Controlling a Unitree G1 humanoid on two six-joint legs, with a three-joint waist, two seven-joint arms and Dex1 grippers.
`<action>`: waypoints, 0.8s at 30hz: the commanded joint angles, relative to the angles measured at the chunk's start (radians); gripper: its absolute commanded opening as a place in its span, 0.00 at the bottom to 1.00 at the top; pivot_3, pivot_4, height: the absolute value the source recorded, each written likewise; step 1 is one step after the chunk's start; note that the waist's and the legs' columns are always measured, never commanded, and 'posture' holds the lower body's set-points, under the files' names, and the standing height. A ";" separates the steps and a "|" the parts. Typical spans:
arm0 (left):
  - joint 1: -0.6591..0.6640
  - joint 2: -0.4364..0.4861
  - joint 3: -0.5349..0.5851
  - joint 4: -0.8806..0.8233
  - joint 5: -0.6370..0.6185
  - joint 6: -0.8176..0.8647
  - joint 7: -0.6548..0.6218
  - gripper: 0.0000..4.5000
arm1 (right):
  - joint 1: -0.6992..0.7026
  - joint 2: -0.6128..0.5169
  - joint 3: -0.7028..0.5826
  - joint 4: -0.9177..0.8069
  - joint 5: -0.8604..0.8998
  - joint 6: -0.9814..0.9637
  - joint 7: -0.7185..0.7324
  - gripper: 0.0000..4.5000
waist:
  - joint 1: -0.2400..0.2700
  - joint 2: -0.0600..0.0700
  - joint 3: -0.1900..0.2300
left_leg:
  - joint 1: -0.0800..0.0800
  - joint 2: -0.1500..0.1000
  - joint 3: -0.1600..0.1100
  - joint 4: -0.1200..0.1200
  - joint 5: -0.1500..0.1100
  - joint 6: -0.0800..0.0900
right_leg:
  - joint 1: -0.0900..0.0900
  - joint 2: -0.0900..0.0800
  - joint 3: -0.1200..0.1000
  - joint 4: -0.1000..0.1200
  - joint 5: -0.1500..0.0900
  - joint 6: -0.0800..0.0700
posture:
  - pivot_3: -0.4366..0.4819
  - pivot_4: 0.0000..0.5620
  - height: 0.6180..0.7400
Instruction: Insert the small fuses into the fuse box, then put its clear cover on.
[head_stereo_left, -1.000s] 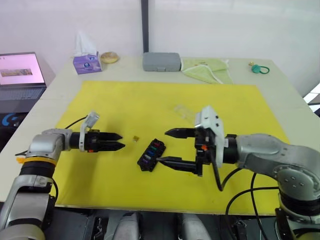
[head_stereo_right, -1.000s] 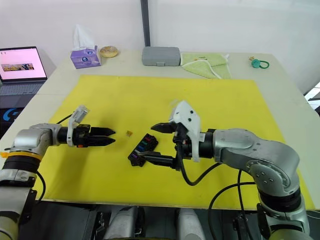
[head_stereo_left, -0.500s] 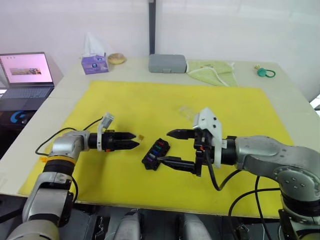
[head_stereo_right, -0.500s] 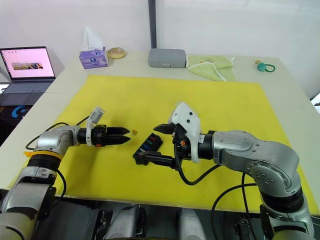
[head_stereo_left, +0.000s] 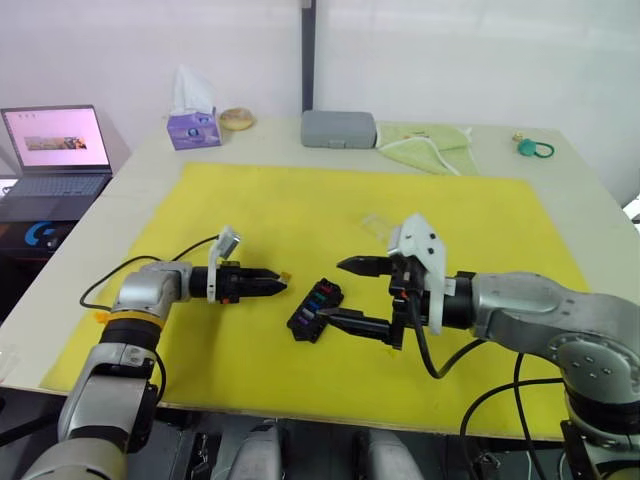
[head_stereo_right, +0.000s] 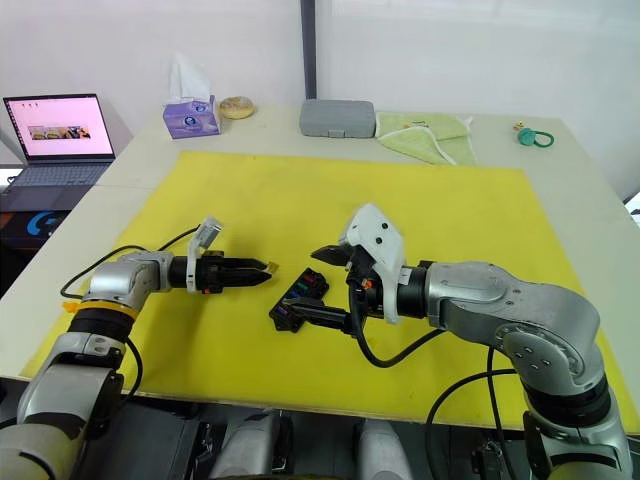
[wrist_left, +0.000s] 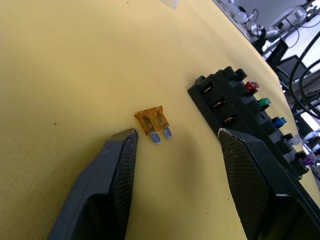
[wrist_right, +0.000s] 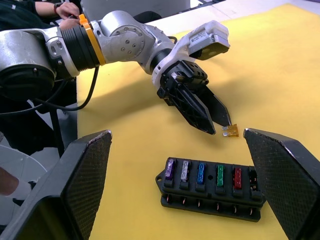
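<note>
Yellow mat (head_stereo_left: 300, 210) on counter (head_stereo_left: 130, 170). Fuse box (head_stereo_left: 314, 310) mid-mat, between grippers. Left gripper (head_stereo_left: 278, 287) low over mat, tips at orange fuse (head_stereo_left: 286, 276). Right gripper (head_stereo_left: 335, 292) spread wide beside box. Clear cover (head_stereo_left: 375, 224) farther back. Laptop (head_stereo_left: 55, 150), tissues (head_stereo_left: 193, 128), grey case (head_stereo_left: 338, 128) behind.

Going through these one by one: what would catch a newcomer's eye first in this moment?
Probably the lone orange fuse lying flat on the yellow mat, framed between the open fingers of the left tool. Just beside it sits the black fuse box, with five coloured fuses in a row and one end slot empty. The right tool hangs wide open at the box's other side.
</note>
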 joint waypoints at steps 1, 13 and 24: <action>0.012 -0.059 -0.066 0.020 0.021 0.017 0.009 0.61 | -0.002 -0.001 -0.011 -0.003 0.000 -0.029 -0.001 1.00 | 0.001 0.000 0.000 | 0.000 0.000 0.000 0.000 0.000 0.000 | 0.000 0.000 0.000 -0.001 0.000 0.000 | 0.48 0.27 0.97; -0.019 -0.126 -0.025 0.152 0.042 -0.051 0.056 0.02 | 0.019 -0.007 -0.017 -0.004 0.003 -0.040 -0.021 1.00 | 0.025 0.006 -0.003 | 0.000 -0.004 -0.003 0.000 -0.001 0.002 | 0.005 -0.002 0.001 -0.005 0.000 0.000 | 0.48 0.27 0.97; -0.012 -0.053 0.092 0.035 -0.070 0.047 0.015 0.02 | 0.014 -0.011 -0.042 0.026 0.041 -0.032 -0.032 1.00 | 0.014 0.006 -0.003 | 0.001 -0.002 -0.002 0.000 -0.002 0.003 | 0.004 0.000 0.001 -0.005 0.000 0.000 | 0.48 0.27 0.97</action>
